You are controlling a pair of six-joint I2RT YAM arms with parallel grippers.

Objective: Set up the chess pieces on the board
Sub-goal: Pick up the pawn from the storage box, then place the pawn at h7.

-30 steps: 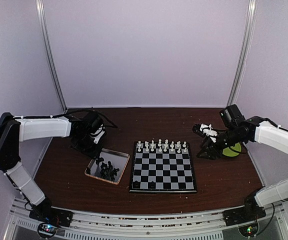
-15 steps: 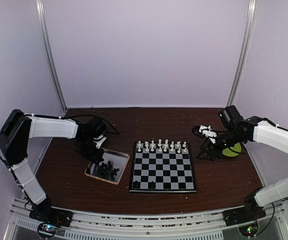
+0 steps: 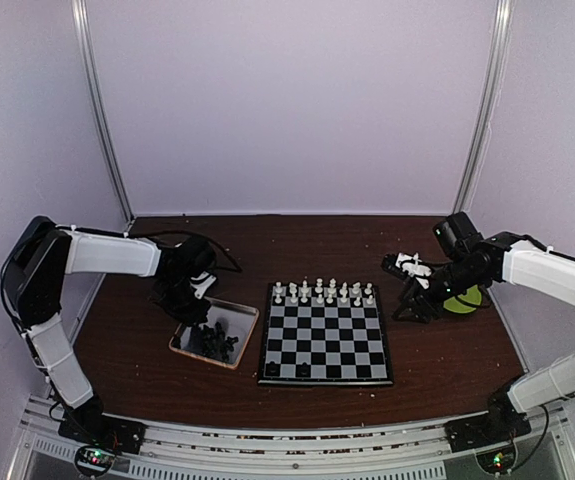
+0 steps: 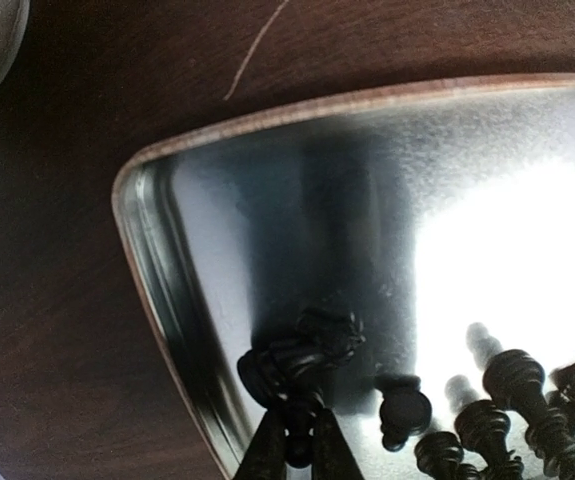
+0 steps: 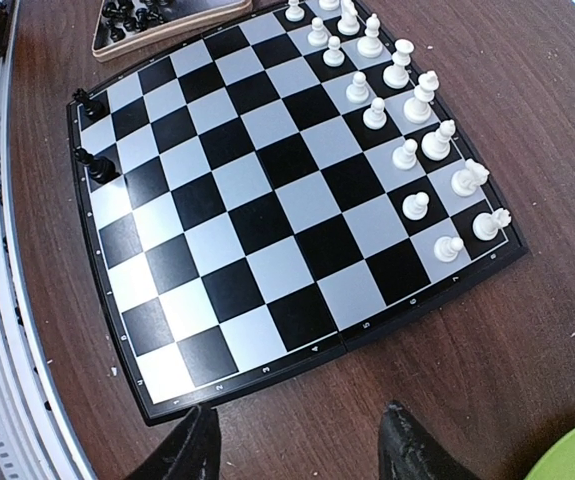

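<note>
From above, your left hand (image 3: 193,298) has moved off the tabletop (image 3: 297,245) behind the tray (image 3: 179,346) and dipped into its far end. The tray sits just left of the board (image 3: 325,340), which lies mid-tabletop toward the near edge. The right hand (image 3: 417,300) has hardly shifted, near the right edge. In the left wrist view, the left hand (image 4: 295,455) has closed in and looks pinched on a black piece (image 4: 302,350) lying by the tray wall (image 4: 157,230), so a lift seems next. More black pieces (image 4: 497,400) wait beside it. In the right wrist view, the right hand (image 5: 302,450) is spread with nothing between its fingers. The white pieces (image 5: 397,110) fill two rows, and two black men (image 5: 92,135) stand at the board's (image 5: 257,220) near-left corner.
</note>
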